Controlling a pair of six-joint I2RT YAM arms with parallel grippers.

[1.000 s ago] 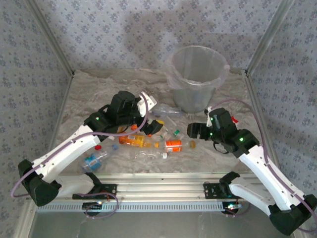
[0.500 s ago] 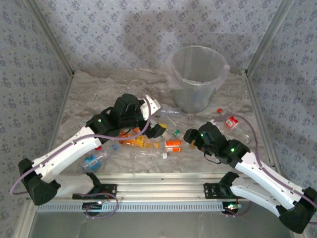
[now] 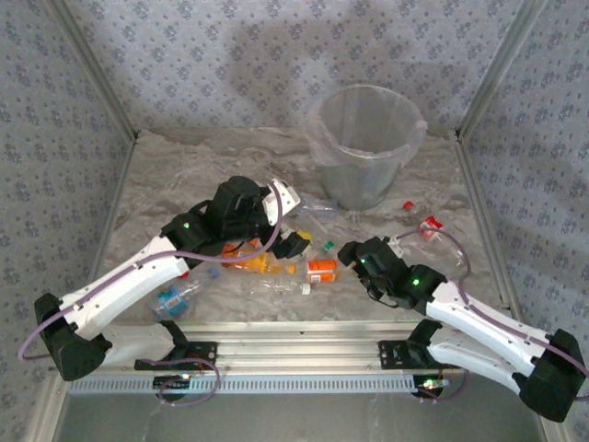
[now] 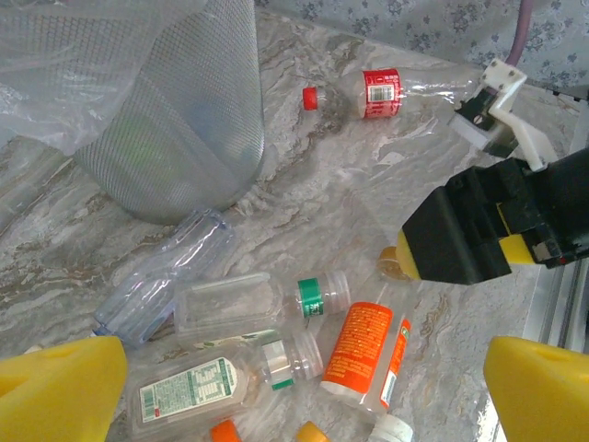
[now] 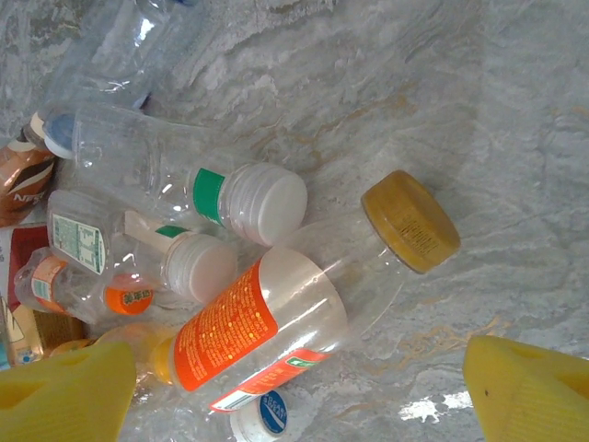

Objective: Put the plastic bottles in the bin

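Top external view: plastic bottles (image 3: 276, 262) lie clustered on table (image 3: 184, 175) just in front of bin (image 3: 354, 184), w/ one red-label bottle (image 3: 430, 225) apart, near bin's right side. L gripper (image 3: 290, 241) and R gripper (image 3: 350, 251) hang over the cluster, jaws spread wide, nothing held. Right wrist view: orange-label bottle (image 5: 267, 331), yellow cap, lies beyond R pads (image 5: 64, 391).
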